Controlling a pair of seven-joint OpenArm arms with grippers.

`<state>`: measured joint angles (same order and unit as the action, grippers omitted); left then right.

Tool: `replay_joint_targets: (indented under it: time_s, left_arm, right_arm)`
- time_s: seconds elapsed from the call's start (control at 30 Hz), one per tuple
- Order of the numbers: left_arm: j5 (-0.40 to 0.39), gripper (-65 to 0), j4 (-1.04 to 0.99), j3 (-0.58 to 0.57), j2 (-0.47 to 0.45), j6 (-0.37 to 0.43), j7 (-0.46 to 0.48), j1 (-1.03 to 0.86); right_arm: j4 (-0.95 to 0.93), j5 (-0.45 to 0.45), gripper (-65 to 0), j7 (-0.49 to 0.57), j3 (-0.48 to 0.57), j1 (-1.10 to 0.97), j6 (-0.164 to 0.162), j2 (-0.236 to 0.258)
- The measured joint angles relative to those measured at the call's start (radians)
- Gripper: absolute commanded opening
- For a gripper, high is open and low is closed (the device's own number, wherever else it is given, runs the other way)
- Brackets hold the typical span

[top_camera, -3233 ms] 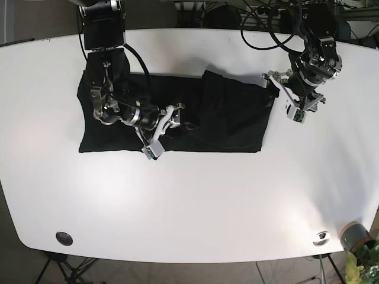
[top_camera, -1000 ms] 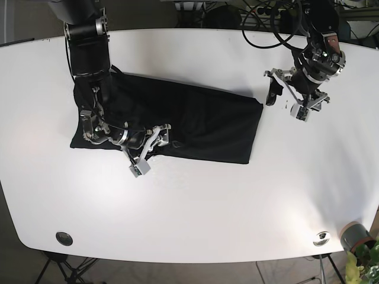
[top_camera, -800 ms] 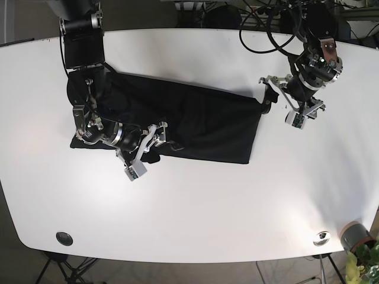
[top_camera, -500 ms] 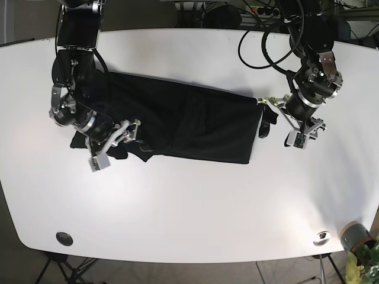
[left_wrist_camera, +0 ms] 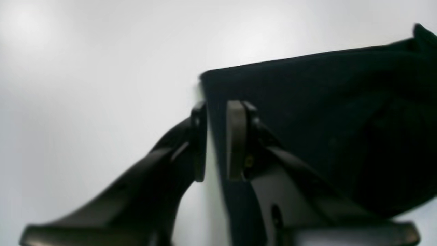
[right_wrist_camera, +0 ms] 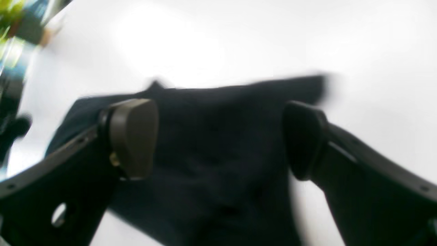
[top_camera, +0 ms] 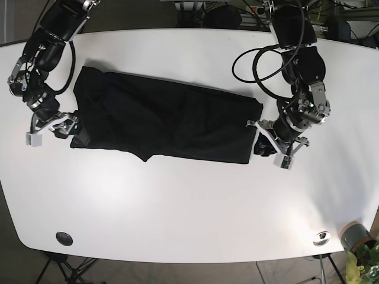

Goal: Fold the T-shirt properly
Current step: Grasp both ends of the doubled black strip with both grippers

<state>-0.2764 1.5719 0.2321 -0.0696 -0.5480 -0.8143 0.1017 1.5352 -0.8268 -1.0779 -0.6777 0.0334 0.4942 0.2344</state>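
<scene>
The black T-shirt (top_camera: 172,121) lies flat as a long folded band across the white table (top_camera: 189,201). My left gripper (top_camera: 259,146) is at the band's right end, near its lower corner. In the left wrist view its fingers (left_wrist_camera: 235,143) stand a narrow gap apart at the gripper (left_wrist_camera: 216,109), with the edge of the T-shirt (left_wrist_camera: 324,102) running through that gap. My right gripper (top_camera: 70,127) is at the band's left end. In the blurred right wrist view this gripper (right_wrist_camera: 218,136) is wide open over the T-shirt (right_wrist_camera: 218,177), with nothing held.
A dark round fitting (top_camera: 64,238) and a metal one (top_camera: 321,238) sit in the table's front edge. A grey pot with a plant (top_camera: 355,236) stands off the front right corner. Cables hang behind the back edge.
My right arm has swung from the shirt's lower middle out to its left end. My left arm has come down from beyond the right edge to the shirt's lower right corner.
</scene>
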Motion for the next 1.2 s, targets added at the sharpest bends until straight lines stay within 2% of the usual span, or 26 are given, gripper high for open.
replay_joint_targets:
  time_s: [0.13,0.27,0.37,0.47,0.6,0.73,0.87,1.03,1.2]
  left_arm:
    - [-0.009,-60.0,-0.050,-0.054,0.000,-0.025,0.007,0.010]
    - [0.000,-60.0,-0.089,-0.065,0.000,-0.054,0.023,0.016]
    - [-0.007,-60.0,-0.142,-0.069,0.000,-0.061,0.047,0.029]
    - [-0.002,-60.0,-0.187,-0.068,-0.004,-0.063,0.066,0.027]
    - [-0.011,-59.9,-0.234,-0.069,-0.033,-0.066,0.106,0.017]
    - [-0.010,-59.7,-0.249,-0.066,-0.050,-0.066,0.110,0.018]
    - [-0.009,-59.7,-0.249,-0.067,-0.045,-0.066,0.114,0.018]
    - [-0.010,-59.7,-0.249,-0.067,-0.045,-0.066,0.113,0.018]
    - [-0.009,-59.7,-0.249,-0.067,-0.045,-0.066,0.113,0.018]
  right_arm:
    - [-0.102,0.003,-10.3,0.005,-0.062,-0.001,0.003,0.039]
    - [-0.201,0.006,-10.3,0.001,-0.081,-0.011,0.009,0.067]
    - [-0.267,0.010,-10.3,0.005,-0.084,-0.012,0.058,0.085]
    - [-0.311,0.010,-10.3,0.006,-0.086,-0.011,0.075,0.084]
    - [-0.317,0.011,-10.3,0.022,-0.080,-0.027,0.086,0.068]
    - [-0.280,0.026,-10.3,0.037,-0.077,-0.032,0.086,0.021]
    - [-0.215,0.068,-10.3,0.038,0.003,-0.032,0.086,-0.035]
    - [-0.181,0.071,-10.5,0.031,0.069,-0.025,0.085,-0.102]
    - [-0.181,0.069,-10.6,0.037,0.087,-0.018,0.085,-0.117]
